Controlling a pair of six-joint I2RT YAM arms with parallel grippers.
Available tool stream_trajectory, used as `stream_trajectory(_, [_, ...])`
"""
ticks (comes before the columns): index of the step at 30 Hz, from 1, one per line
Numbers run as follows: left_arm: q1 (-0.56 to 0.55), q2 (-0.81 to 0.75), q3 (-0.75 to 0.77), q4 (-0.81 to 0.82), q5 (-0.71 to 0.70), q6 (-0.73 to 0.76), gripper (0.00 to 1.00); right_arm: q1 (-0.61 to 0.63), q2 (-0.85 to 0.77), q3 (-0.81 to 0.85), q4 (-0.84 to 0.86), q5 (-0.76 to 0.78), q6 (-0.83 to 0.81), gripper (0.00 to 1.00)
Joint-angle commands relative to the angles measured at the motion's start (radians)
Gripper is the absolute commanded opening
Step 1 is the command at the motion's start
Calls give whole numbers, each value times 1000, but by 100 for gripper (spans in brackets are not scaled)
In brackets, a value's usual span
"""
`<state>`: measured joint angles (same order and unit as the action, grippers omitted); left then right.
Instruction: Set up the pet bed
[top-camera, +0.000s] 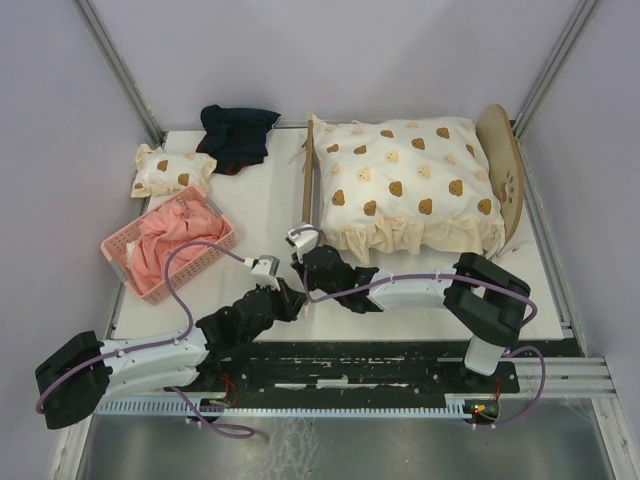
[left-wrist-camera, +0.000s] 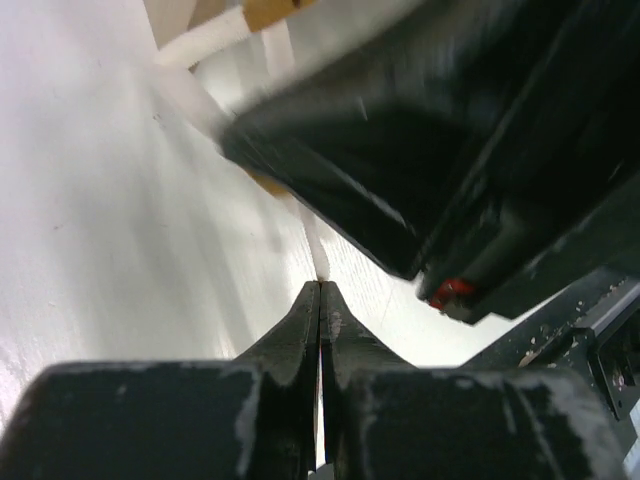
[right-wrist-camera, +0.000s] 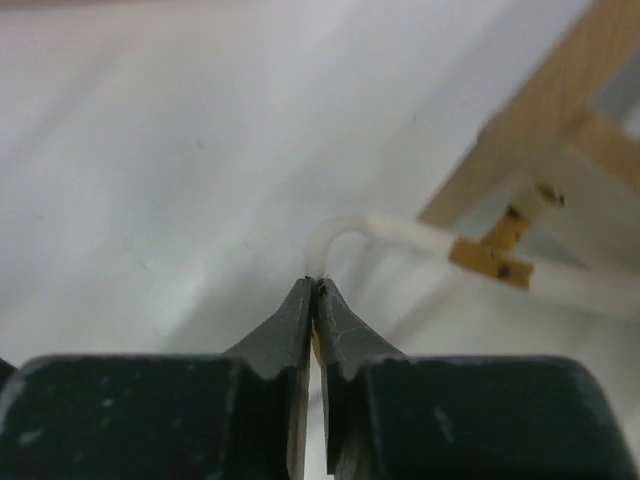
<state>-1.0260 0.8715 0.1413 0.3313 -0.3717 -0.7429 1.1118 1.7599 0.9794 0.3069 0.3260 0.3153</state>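
The pet bed (top-camera: 308, 170) stands at the back right. Its arched headboard (top-camera: 505, 170) with the paw print is on the right, and the cream bear-print quilt (top-camera: 405, 180) covers the top, hiding the mattress. Both grippers meet above the table just off the bed's front left corner. My left gripper (top-camera: 293, 303) (left-wrist-camera: 321, 288) is shut on a thin white cord (left-wrist-camera: 318, 250). My right gripper (top-camera: 303, 272) (right-wrist-camera: 314, 283) is shut on the curved end of the same cord (right-wrist-camera: 345, 232). The cord runs past a tan tag (right-wrist-camera: 490, 258) toward the bed's wooden leg (right-wrist-camera: 540, 110).
A pink basket (top-camera: 128, 270) holding pink cloth sits at the left. A small bear-print pillow (top-camera: 172, 170) and a dark cloth (top-camera: 238, 135) lie at the back left. The right arm's black body (left-wrist-camera: 450, 150) hangs close over my left gripper.
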Motion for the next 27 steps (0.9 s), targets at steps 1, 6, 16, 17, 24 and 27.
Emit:
stream_trajectory(1, [50,-19,22,12,73,-32,3,6,-121,-95,-66,24,-80,19])
stream_trajectory(6, [122,-31,25,-18,106,-49,3,6,-239,-131,-128,-7,-189,42])
stream_trajectory(16, [270,28,37,-13,232,-79,3,-4,-276,-157,-242,-393,-1077,52])
stream_trajectory(17, [278,38,35,4,243,-86,3,-6,-260,-131,-296,-406,-1151,52])
stream_trajectory(24, [365,86,46,39,296,-110,3,-19,-150,-58,-413,-436,-1479,54])
stream_trajectory(27, [407,95,52,48,322,-109,3,-20,-104,-27,-447,-453,-1583,54])
